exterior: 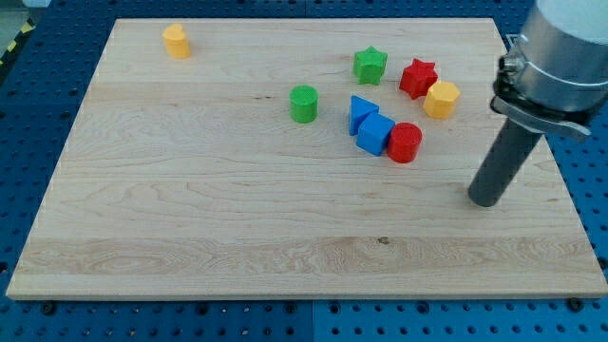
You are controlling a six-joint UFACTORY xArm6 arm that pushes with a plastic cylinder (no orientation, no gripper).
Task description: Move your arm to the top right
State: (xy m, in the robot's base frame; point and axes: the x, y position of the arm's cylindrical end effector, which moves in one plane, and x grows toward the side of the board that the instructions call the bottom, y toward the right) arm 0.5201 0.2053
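My tip [485,199] rests on the wooden board [190,209] at the view's right, about mid-height. It is to the right of and below the block cluster, touching none. Nearest is a red cylinder [405,142] to its upper left, beside a blue cube [374,135] and a blue triangle [359,111]. A yellow hexagon [441,99] and a red star [417,77] lie above the tip. A green star [370,65] and a green cylinder [303,103] lie further left.
A yellow cylinder [176,41] stands alone near the board's top left corner. The arm's grey body [560,57] hangs over the board's top right corner. A blue perforated table [28,123] surrounds the board.
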